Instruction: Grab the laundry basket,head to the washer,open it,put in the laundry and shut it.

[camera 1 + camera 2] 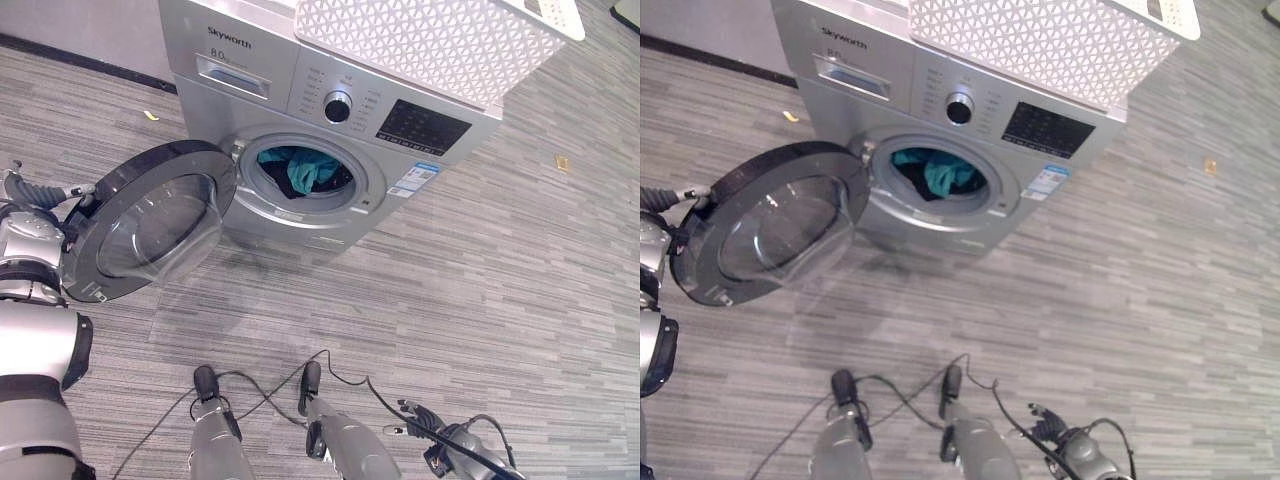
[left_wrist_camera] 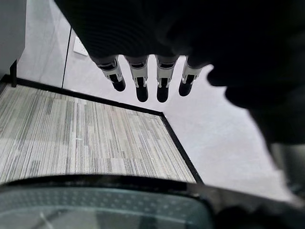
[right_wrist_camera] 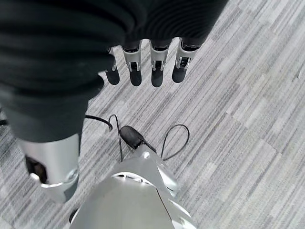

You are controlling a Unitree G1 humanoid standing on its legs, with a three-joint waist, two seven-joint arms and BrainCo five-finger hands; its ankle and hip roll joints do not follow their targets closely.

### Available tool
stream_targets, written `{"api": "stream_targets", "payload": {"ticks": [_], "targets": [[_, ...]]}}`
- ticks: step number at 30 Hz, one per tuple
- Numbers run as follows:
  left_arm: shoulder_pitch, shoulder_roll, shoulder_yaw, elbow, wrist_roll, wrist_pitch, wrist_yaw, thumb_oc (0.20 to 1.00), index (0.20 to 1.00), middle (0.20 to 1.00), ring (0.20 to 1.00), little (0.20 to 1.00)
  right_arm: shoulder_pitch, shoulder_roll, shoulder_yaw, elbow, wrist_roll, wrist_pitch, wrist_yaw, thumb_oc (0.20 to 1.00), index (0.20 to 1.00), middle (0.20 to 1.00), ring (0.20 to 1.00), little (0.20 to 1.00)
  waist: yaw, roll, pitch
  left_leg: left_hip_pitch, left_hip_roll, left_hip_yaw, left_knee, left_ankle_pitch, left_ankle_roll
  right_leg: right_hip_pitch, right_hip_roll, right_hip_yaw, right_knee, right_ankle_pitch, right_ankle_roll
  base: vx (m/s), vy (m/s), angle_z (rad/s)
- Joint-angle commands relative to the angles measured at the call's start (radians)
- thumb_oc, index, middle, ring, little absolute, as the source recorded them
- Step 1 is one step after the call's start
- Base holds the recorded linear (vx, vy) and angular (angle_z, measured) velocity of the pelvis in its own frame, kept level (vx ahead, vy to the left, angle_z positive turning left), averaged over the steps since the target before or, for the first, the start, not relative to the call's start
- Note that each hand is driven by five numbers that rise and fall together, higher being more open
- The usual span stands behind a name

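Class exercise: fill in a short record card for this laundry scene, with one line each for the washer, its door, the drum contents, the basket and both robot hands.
washer: silver front-loader on grey striped floor
door: round dark door swung wide open
drum contents: teal and dark laundry inside
basket: white lattice basket resting on top of the washer
left hand: left hand beside the open door's outer edge, fingers straight
right hand: right hand hanging low over the floor, fingers straight, holding nothing
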Motion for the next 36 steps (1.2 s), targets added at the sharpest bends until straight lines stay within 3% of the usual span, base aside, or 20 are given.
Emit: {"api": "stream_targets", "payload": {"ticks": [1,8,10,11,15,23,29,31,32,35,36], "targets": [[-0.017,0.017,-0.064,0.085,0.0,0.0,-0.002,1.0,1.0,1.0,1.0,1.0,0.028,-0.063,0.022,-0.008,-0.001,0.002,0.004,1.0,1.0,1.0,1.0,1.0,-0.014,-0.015,-0.028,-0.054,0.029,-0.063,0.071,-0.032,-0.027,0.03,-0.116,0.046,0.067,-0.06,0.132,0.0,0.0,0.0],[0.016,-0.028,-0.05,0.078,-0.071,-0.004,-0.061,1.0,1.0,1.0,1.0,1.0,0.028,-0.076,0.025,-0.007,-0.007,0.003,-0.004,1.0,1.0,1.0,1.0,1.0,-0.017,-0.02,-0.025,-0.068,0.031,-0.077,0.076,-0.034,-0.03,0.019,-0.105,0.046,0.068,-0.059,0.13,0.0,0.0,0.0],[0.071,-0.105,-0.035,0.066,-0.091,0.004,-0.108,1.0,1.0,1.0,1.0,1.0,0.034,-0.087,0.023,0.028,-0.027,0.009,-0.004,1.0,1.0,1.0,1.0,1.0,-0.017,-0.008,-0.025,-0.054,0.028,-0.081,0.067,-0.03,-0.033,0.027,-0.104,0.043,0.073,-0.065,0.128,-0.01,-0.009,0.02],[0.071,-0.105,-0.035,0.065,-0.091,0.004,-0.108,1.0,1.0,1.0,1.0,1.0,0.034,-0.087,0.023,0.028,-0.027,0.009,-0.004,1.0,1.0,1.0,1.0,1.0,-0.017,-0.008,-0.025,-0.053,0.028,-0.081,0.066,-0.03,-0.033,0.028,-0.104,0.043,0.073,-0.065,0.127,0.0,-0.01,0.05],[0.233,-0.268,-0.008,0.04,-0.068,0.002,-0.14,1.0,1.0,1.0,1.0,1.0,0.072,-0.145,-0.012,0.113,-0.155,0.028,-0.001,1.0,1.0,1.0,1.0,1.0,-0.012,0.026,-0.049,0.046,0.024,-0.062,0.025,-0.016,-0.037,0.083,-0.105,0.053,0.08,-0.087,0.118,0.04,-0.023,0.01],[0.344,-0.384,-0.02,0.044,-0.007,0.005,-0.16,1.0,1.0,1.0,1.0,1.0,0.131,-0.203,-0.098,0.138,-0.246,0.041,0.012,1.0,1.0,1.0,1.0,1.0,-0.051,0.072,-0.112,0.199,0.032,0.011,-0.053,0.021,-0.05,0.154,-0.102,0.088,0.069,-0.106,0.116,0.06,-0.024,-0.19],[0.373,-0.493,-0.026,-0.007,-0.041,-0.026,-0.132,1.0,1.0,1.0,1.0,1.0,0.153,-0.223,-0.135,0.104,-0.235,0.037,0.012,1.0,1.0,1.0,1.0,1.0,-0.113,0.113,-0.174,0.312,0.049,0.099,-0.136,0.055,-0.059,0.176,-0.078,0.144,0.05,-0.11,0.119,0.07,-0.032,-0.22],[0.373,-0.493,-0.026,-0.008,-0.041,-0.026,-0.132,1.0,1.0,1.0,1.0,1.0,0.154,-0.223,-0.135,0.103,-0.235,0.037,0.012,1.0,1.0,1.0,1.0,1.0,-0.111,0.113,-0.174,0.314,0.048,0.101,-0.138,0.056,-0.059,0.177,-0.078,0.146,0.05,-0.11,0.119,0.03,-0.035,-0.36],[0.333,-0.549,-0.07,-0.082,-0.037,-0.07,-0.07,1.0,1.0,1.0,1.0,1.0,0.172,-0.236,-0.125,0.053,-0.229,0.025,0.004,1.0,1.0,1.0,1.0,1.0,-0.143,0.114,-0.188,0.336,0.059,0.129,-0.173,0.072,-0.065,0.172,-0.065,0.163,0.038,-0.109,0.12,0.04,-0.059,-0.32],[0.316,-0.562,-0.08,-0.108,-0.041,-0.086,-0.052,1.0,1.0,1.0,1.0,1.0,0.193,-0.247,-0.123,0.01,-0.23,0.017,0.004,1.0,1.0,1.0,1.0,1.0,-0.152,0.112,-0.189,0.34,0.062,0.136,-0.186,0.078,-0.067,0.168,-0.06,0.169,0.034,-0.108,0.12,0.01,-0.057,-0.22],[0.258,-0.6,-0.128,-0.207,-0.045,-0.144,0.026,1.0,1.0,1.0,1.0,1.0,0.232,-0.262,-0.101,-0.025,-0.227,-0.01,-0.015,1.0,1.0,1.0,1.0,1.0,-0.176,0.104,-0.192,0.341,0.071,0.144,-0.22,0.095,-0.072,0.151,-0.044,0.181,0.025,-0.104,0.123,-0.01,-0.094,-0.11]]}}
